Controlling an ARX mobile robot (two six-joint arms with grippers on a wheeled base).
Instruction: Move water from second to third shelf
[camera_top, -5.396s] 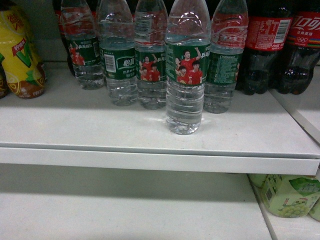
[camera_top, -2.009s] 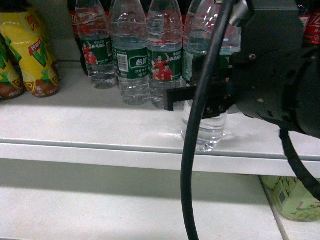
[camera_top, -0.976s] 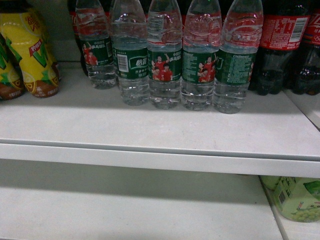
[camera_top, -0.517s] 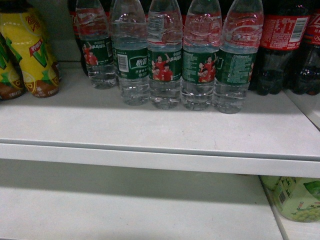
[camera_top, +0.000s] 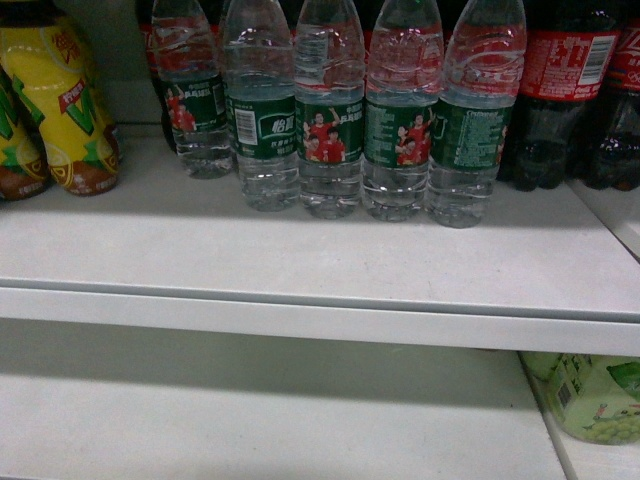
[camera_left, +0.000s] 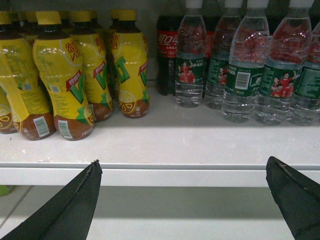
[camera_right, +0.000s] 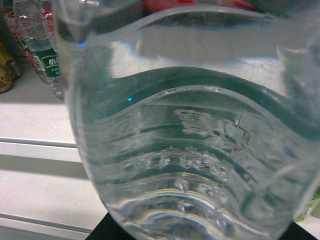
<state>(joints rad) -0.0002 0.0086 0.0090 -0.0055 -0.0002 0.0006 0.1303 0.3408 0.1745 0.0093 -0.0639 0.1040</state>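
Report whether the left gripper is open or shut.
Open. In the left wrist view its two dark fingers stand far apart at the frame's bottom corners, with nothing between them but the shelf edge.

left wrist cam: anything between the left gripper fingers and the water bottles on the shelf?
Only bare white shelf between the left gripper and the water bottles, per the left wrist view.

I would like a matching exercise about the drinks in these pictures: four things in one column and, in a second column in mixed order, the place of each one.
Things:
1. yellow bottles
2. row of water bottles
3. dark cola bottles
4. single water bottle

Places:
a. on the upper shelf, in the middle
b. off the shelf, filling the right wrist view
c. on the upper shelf, far left in the head view
d. on the upper shelf, right of the water row in the head view

Pairs: 1-c, 2-a, 3-d, 4-b
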